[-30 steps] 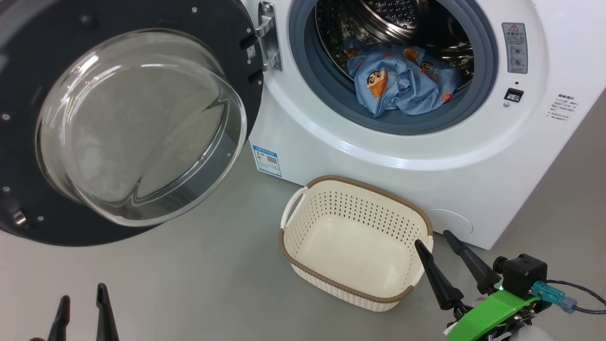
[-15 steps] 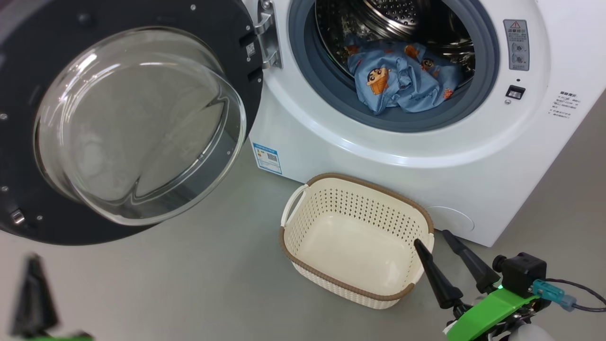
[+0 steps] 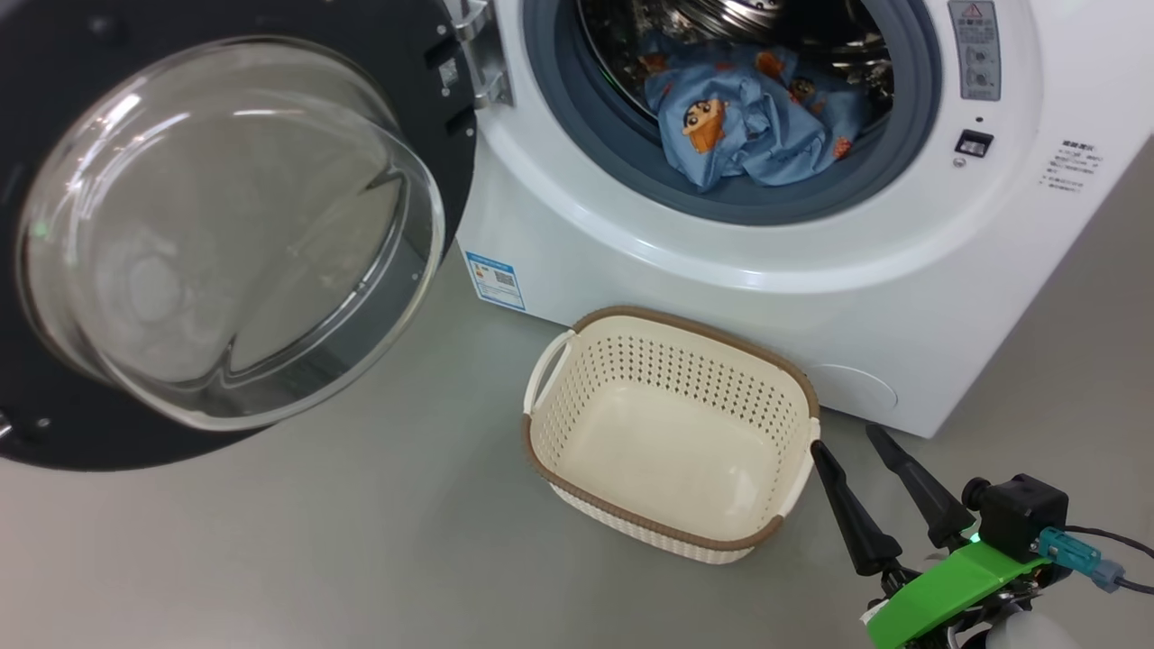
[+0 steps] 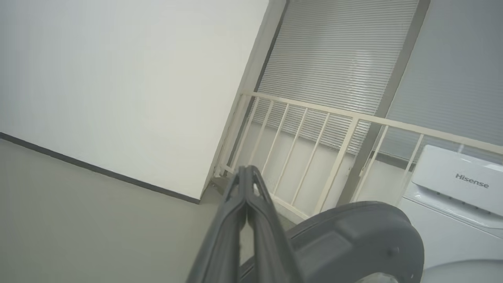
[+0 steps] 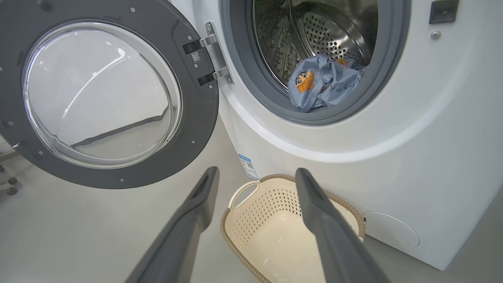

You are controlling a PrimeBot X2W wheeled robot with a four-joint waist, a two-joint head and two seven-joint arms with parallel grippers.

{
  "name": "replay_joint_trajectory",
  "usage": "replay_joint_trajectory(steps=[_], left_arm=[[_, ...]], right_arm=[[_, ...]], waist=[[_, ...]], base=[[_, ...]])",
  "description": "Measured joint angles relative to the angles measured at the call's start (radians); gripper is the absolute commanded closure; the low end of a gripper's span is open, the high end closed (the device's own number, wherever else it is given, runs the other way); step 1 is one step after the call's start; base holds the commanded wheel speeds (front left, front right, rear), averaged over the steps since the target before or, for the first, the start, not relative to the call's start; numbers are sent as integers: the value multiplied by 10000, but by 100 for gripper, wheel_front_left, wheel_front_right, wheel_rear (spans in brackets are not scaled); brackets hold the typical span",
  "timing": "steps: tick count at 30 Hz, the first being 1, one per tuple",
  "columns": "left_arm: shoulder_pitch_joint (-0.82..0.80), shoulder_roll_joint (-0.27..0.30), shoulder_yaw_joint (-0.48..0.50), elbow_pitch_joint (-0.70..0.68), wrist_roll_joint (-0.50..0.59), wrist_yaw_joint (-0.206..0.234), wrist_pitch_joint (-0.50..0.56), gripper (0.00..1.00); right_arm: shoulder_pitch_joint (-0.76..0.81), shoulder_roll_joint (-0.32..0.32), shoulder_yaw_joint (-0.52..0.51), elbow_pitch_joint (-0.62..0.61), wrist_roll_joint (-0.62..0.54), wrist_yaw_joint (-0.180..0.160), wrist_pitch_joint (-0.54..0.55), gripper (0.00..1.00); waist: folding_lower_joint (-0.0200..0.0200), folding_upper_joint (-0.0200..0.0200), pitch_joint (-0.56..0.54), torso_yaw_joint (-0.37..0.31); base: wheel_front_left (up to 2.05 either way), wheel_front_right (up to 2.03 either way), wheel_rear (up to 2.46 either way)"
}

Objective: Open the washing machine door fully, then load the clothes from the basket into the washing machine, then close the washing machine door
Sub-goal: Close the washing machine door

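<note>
The washing machine is white, its gasket grey-blue, its drum steel dotted with holes. The door has a glossy black rim round clear glass. The clothes are blue with orange-brown cartoon figures. The basket is cream, perforated, brown-rimmed.

The left gripper has swung up beside the washing machine door, its fingers together.

Right gripper: long blk fingers, green bracket, teal plug
</note>
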Motion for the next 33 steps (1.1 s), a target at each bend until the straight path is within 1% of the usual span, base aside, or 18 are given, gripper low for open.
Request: replay_joint_trajectory(steps=[2, 4, 8, 11, 16, 18, 21, 25, 33], left_arm=[[-611, 499, -104, 901, -763, 0, 242, 100], [-1234, 872, -263, 1724, -1465, 0, 579, 100], [-2276, 1384, -792, 3110, -2558, 0, 1639, 100], [-2834, 1664, -1302, 4025, -3078, 2, 2800, 100], [-3497, 1923, -1808, 4966, -3871, 2, 4589, 100], [-3707, 2052, -2000, 5193, -3940, 2, 5024, 100], [-4022, 2094, -2159, 5499, -4232, 2, 5624, 100], [-4184, 2071, -2357, 5804, -4366, 2, 6111, 100], [-4260, 2090, -2504, 6038, -4466, 13, 6234, 100]], right_arm=[[-2, -19, -4, -27, -50, 0, 0, 0], [-4, -56, -4, -58, -50, 0, 0, 0], [-8, -150, -2, -132, -61, 0, 0, 0], [-14, -182, 4, -174, -67, 0, 0, 0], [-29, -219, 36, -221, -84, 0, 2, 0], [-38, -255, 40, -244, -136, 0, 0, 0], [-45, -332, 44, -265, -151, 0, 0, 0], [-109, -389, 48, -305, -153, 0, 0, 0], [-244, -479, 56, -370, -169, 0, 0, 0]], waist=[[0, 1, 87, -98], [0, 0, 192, -197], [0, 0, 432, -359], [0, 0, 619, -444], [0, 0, 890, -563], [0, 0, 991, -591], [0, 0, 1120, -619], [0, 0, 1272, -635], [0, 0, 1510, -674]], base=[[0, 0, 0], [0, 0, 0], [0, 0, 0], [0, 0, 0], [0, 0, 0], [0, 0, 0], [0, 0, 0], [0, 0, 0], [0, 0, 0]])
